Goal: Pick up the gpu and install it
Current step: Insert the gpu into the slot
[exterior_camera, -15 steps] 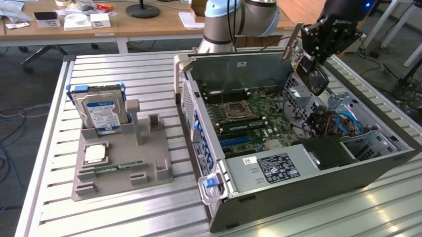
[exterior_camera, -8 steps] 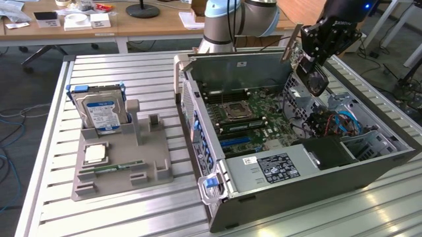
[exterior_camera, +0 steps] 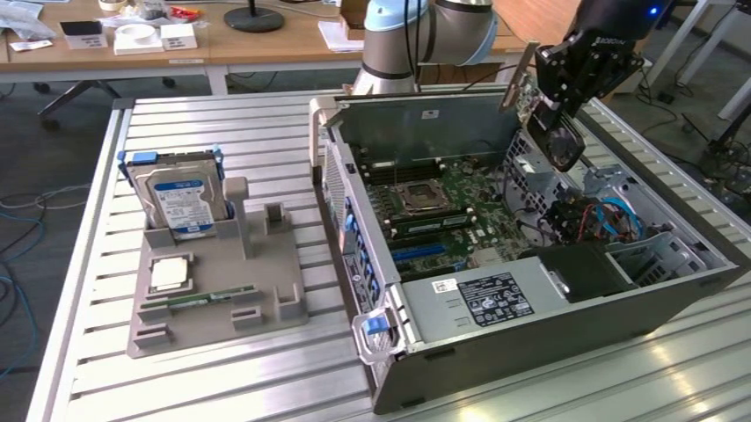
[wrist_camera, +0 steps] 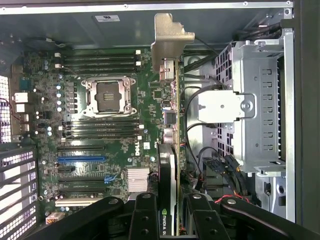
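Clamped around the gpu (wrist_camera: 169, 170), the claw (wrist_camera: 172, 212) pinches the card between its black fingers (wrist_camera: 145, 215), one on each face, so it is grasping, not released. The card hangs in the air above the open computer case (exterior_camera: 551, 325), near the far corner on the exterior view's right, and I can't see any part of it touching the board below. It is turned edge-on to the wrist view: a thin green circuit board with a black cooler on one face, and a bent silver bracket (wrist_camera: 172, 32) at the end farthest from the fingers. Its long axis runs straight out from the claw towards that bracket. That puts it crosswise to the long expansion slots, among them the blue slot (wrist_camera: 81, 159), which lie off to one side of it on the motherboard (wrist_camera: 115, 130). By my reckoning that mismatch between card and slot is what the seating hinges on. The motherboard is dark green and crowded, with a square metal CPU socket (wrist_camera: 109, 96), rows of black memory slots and a small ribbed heatsink (wrist_camera: 137, 179). On the card's other side stands a perforated grey steel drive cage (wrist_camera: 260, 100) trailing black cables. Outside the case, on the slatted metal counter (exterior_camera: 211, 123), a grey moulded holder (exterior_camera: 270, 312) carries an upright hard drive (exterior_camera: 182, 207) and a slim RAM stick (exterior_camera: 193, 301), well apart from the claw.
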`<move>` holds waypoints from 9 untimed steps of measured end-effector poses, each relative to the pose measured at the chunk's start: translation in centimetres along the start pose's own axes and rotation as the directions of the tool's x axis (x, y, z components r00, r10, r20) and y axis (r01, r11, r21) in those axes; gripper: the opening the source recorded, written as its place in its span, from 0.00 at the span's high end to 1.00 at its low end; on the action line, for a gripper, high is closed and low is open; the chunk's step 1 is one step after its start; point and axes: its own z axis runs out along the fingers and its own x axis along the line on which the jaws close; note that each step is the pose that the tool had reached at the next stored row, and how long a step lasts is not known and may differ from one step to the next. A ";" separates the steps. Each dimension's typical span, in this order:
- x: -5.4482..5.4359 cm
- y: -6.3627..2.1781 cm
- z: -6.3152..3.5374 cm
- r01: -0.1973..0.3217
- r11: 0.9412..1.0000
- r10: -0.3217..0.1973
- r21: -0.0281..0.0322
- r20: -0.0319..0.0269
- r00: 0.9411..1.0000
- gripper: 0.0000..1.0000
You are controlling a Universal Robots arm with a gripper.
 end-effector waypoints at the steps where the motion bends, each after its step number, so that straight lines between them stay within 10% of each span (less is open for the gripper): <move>1: 0.0 0.00 0.00 0.000 1.000 0.000 0.000 0.000 1.000 0.73; 9: 0.0 0.00 0.00 0.042 0.999 -0.042 0.000 -0.002 0.999 0.73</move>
